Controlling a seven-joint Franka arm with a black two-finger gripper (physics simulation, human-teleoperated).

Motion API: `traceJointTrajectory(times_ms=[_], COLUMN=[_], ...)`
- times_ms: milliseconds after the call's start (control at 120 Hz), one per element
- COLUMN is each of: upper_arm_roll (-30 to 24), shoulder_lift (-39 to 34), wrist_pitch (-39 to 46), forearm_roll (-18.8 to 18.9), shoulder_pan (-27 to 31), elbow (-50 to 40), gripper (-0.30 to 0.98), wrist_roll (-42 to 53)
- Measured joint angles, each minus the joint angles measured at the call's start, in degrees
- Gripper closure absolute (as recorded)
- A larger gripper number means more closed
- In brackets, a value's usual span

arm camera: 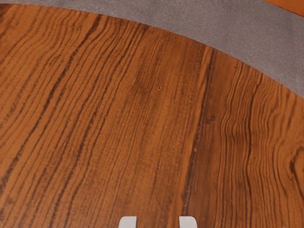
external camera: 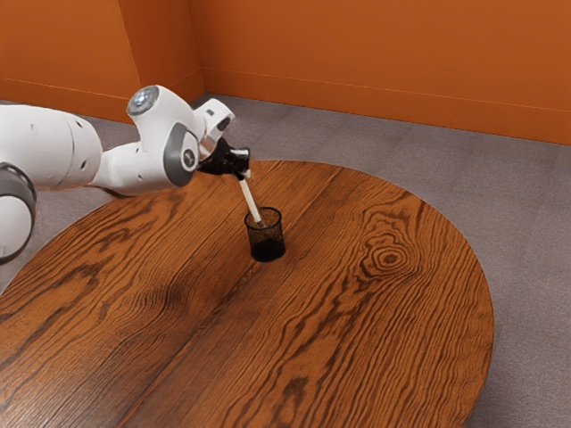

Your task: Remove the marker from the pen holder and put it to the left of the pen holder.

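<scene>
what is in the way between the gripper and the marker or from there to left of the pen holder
Nothing visible stands between the gripper and the marker. The marker's lower end looks just inside the pen holder, whose mesh wall would likely block a sideways move; beyond that, nothing visible is in the way.

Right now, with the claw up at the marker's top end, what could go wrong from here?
The marker leans, with its lower end at the mouth of the pen holder, so a sideways move now might catch the rim and drag or tip the holder. My claw is at the marker's upper end, where a hold could let it swing or slip. The table looks flat, so the slim marker might roll once laid down.
</scene>
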Motion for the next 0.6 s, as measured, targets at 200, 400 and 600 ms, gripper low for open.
traceJointTrajectory(times_ms=[200, 400, 600], upper_arm_roll=[-2.4, -12.7, -13.2], shoulder_lift=[-4.7, 2.5, 10.7], wrist_pitch=[-3.2, -9.1, -18.4], forearm_roll=[0.0, -7.4, -19.2], shoulder_pan=[8.5, 24.3, 26.8], elbow=[-0.4, 1.0, 5.9], gripper=[0.73, 0.73, 0.72], wrist_roll=[1.3, 2.0, 2.0])
